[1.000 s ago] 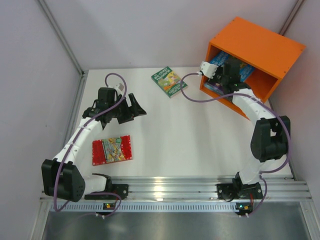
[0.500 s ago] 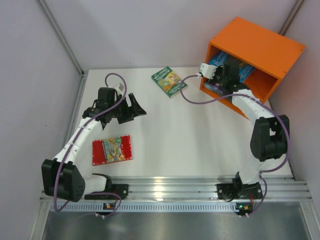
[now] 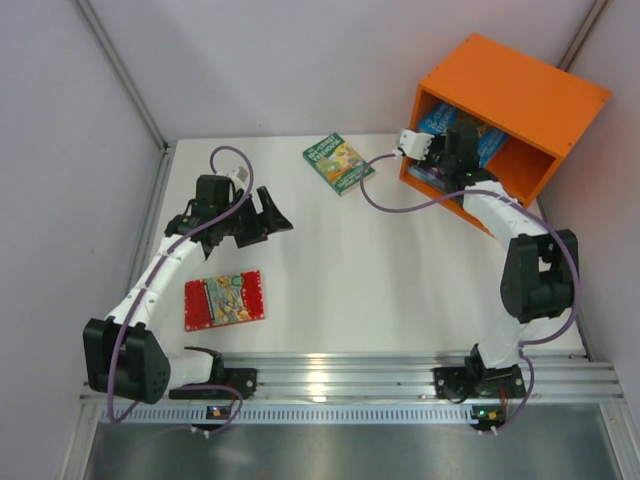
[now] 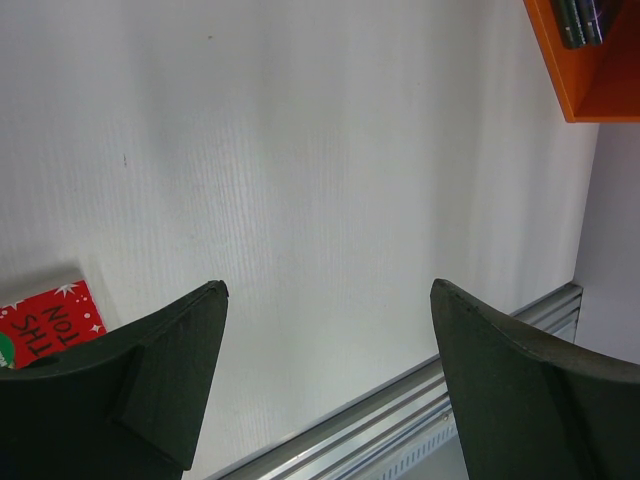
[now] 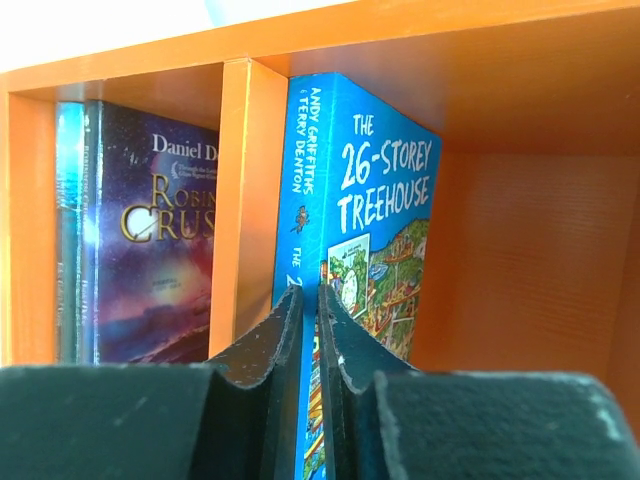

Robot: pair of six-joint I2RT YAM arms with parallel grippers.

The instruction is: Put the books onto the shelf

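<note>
— Pincers first: how do they stand?

— My right pincer point(image 5: 310, 300) is inside the shelf point(image 3: 520, 90). Its two fingers are pressed almost together, and the thin spine edge of the blue book point(image 5: 385, 200) is caught between them, so I clamp this book. My left pincer point(image 4: 328, 287) is wide apart and holds nothing. It hangs over the bare table point(image 3: 400, 270), well apart from the shelf.

— Where exactly is the blue book?

— In my right wrist view it stands upright in the compartment to the right of the divider point(image 5: 245, 200), with its spine touching this board.

— And the other books?

— On the other side of the divider the purple book point(image 5: 160, 250) stands upright. A pale book point(image 5: 68, 200) is pressed against its far side, next to the shelf wall. Two more books lie flat on the table, covers up. The green book point(image 3: 338, 163) is near the far edge, just left of the shelf and not touching it. The red book point(image 3: 225, 300) is at the near side, beside my left arm. In my left wrist view only one corner of it shows, next to a finger.

— Does the left pincer touch the red book?

— From the top view, no. The pincer is farther from my base than the book, and bare table shows between them.
</note>
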